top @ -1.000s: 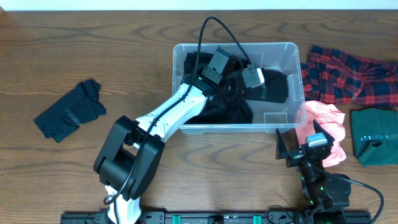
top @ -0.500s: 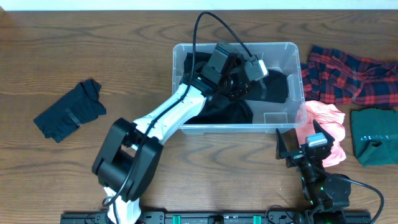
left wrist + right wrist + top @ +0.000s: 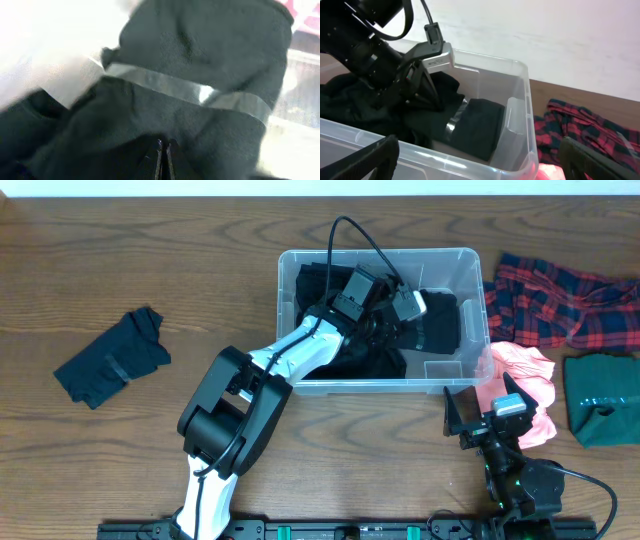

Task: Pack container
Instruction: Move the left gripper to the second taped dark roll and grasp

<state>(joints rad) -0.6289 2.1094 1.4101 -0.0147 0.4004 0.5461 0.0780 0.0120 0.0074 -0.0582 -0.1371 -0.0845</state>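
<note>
We note a dark cloth (image 3: 110, 358) at the left of the table (image 3: 150, 260), well apart from the container (image 3: 455, 252). The container sits centre, towards the far side, its long axis running left to right, and is partly filled with black clothing (image 3: 440, 320). The left gripper (image 3: 163, 150) is down inside it, jaws closed tight against the black fabric; we see nothing clearly pinched between them. The right gripper (image 3: 482, 408) stands just near of the container's near right corner, jaws spread wide and empty. A pink cloth (image 3: 525, 365) lies just beside it, with a plaid shirt (image 3: 560, 305) and a green cloth (image 3: 600, 400) further right. In our judgement the right arm is nearer these, and the container lies left and far of its jaws.
</note>
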